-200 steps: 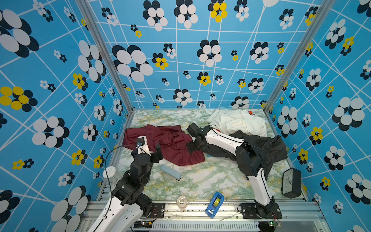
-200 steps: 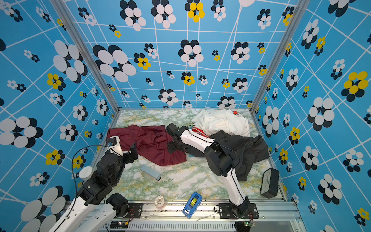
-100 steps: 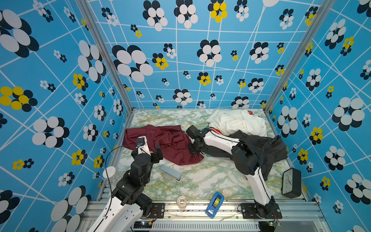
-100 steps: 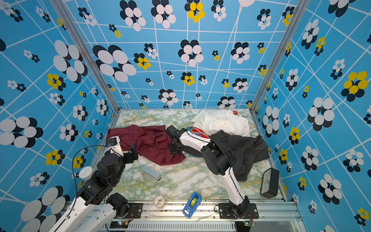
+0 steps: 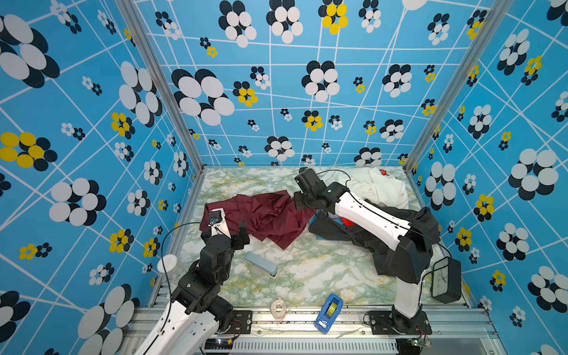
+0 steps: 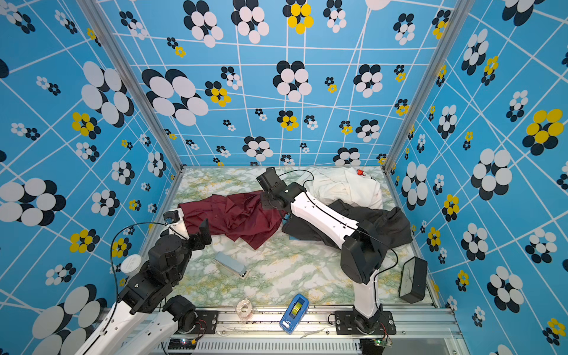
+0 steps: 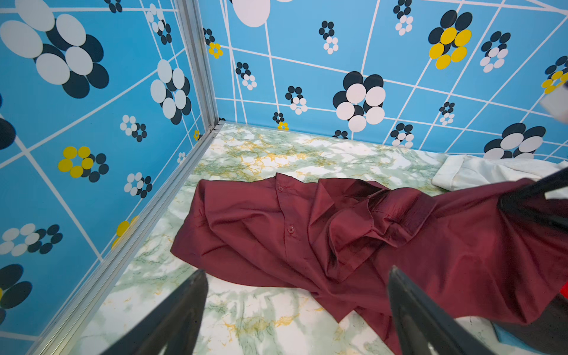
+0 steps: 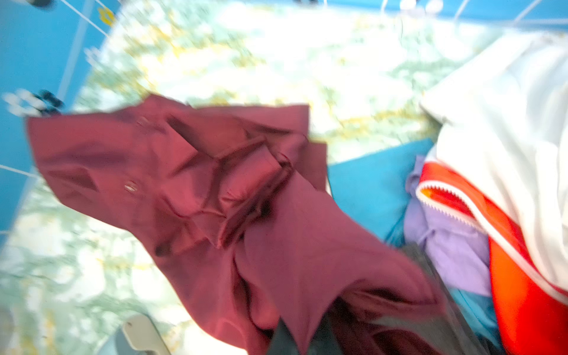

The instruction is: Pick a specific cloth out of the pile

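Observation:
The cloth (image 5: 264, 215) is a maroon shiny shirt, spread over the left half of the marble table in both top views (image 6: 236, 215). Its buttons show in the left wrist view (image 7: 338, 239). My right gripper (image 5: 297, 199) (image 6: 265, 201) is shut on the cloth's right edge and holds that edge raised; in the right wrist view the cloth (image 8: 246, 190) runs down between the jaws of the right gripper (image 8: 302, 338). The pile (image 5: 384, 190) lies to the right. My left gripper (image 5: 242, 229) (image 7: 296, 270) hangs open in front of the cloth, holding nothing.
The pile holds a white garment (image 8: 507, 123), dark grey trousers (image 6: 390, 224), and blue (image 8: 368, 187), lilac (image 8: 445, 239) and bright red (image 8: 522, 276) cloths. A grey stapler (image 5: 261, 266), a blue tape dispenser (image 5: 329, 312), a tape roll (image 5: 278, 307) and a black clock (image 5: 445, 279) lie near the front. Walls close three sides.
My right gripper has shut on the cloth's right edge and lifted it up and toward the back. The cloth has bunched and drawn rightward. The left arm has not moved.

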You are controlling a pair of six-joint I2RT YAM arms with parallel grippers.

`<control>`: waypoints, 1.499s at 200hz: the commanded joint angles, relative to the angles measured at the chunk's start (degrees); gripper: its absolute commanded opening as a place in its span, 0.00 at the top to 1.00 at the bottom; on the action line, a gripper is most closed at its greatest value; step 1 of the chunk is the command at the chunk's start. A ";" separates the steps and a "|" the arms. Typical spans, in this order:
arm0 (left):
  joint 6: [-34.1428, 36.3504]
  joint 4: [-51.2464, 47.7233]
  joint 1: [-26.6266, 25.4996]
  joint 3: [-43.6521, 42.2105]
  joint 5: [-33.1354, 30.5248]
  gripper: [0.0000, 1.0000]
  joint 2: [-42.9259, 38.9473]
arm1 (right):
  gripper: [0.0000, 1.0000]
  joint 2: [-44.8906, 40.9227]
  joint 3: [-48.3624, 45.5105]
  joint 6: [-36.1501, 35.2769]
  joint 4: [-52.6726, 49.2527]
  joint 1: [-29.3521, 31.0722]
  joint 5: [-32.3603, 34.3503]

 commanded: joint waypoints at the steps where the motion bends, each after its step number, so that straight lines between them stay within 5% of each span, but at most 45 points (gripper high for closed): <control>1: 0.52 -0.03 -0.42 -0.99 -1.01 0.08 -0.71 | 1.00 2.64 2.87 -0.59 7.01 0.11 -5.90; 59: 1.00 -0.02 -0.41 -1.54 -1.59 0.07 -0.89 | 1.00 23.07 20.66 8.94 20.50 3.66 -29.05; 87: 1.84 -0.72 -0.41 -1.32 -2.70 0.07 -1.44 | 1.00 35.76 37.65 14.56 23.45 5.69 -38.06; 114: 2.31 -0.55 -0.41 -1.77 -3.56 0.07 -2.58 | 1.00 48.18 53.74 22.55 26.63 6.54 -42.94; 135: 2.45 -0.39 -0.41 -2.10 -3.65 0.07 -3.22 | 1.00 52.60 55.88 27.17 29.83 6.38 -44.61; 142: 2.46 -0.29 -0.41 -2.21 -3.70 0.06 -3.28 | 0.85 53.30 55.46 27.75 30.08 6.34 -45.12; 161: 2.50 0.06 -0.45 -2.39 -3.66 0.06 -3.01 | 0.34 54.02 53.38 29.41 31.78 6.20 -47.00; 186: 2.50 0.02 -0.41 -2.27 -3.57 0.06 -2.74 | 0.09 53.04 52.92 29.34 31.53 5.81 -49.12; 206: 2.41 -0.12 -0.41 -2.13 -3.57 0.06 -2.98 | 0.01 49.64 52.06 25.47 28.47 5.85 -49.73; 243: 2.06 -0.29 -0.42 -1.66 -3.28 0.06 -3.44 | 0.01 36.01 39.85 17.61 25.84 5.85 -48.36; 300: 1.54 0.01 -0.41 -1.51 -2.99 0.07 -3.29 | 0.01 23.88 37.35 3.50 -2.20 5.02 -42.17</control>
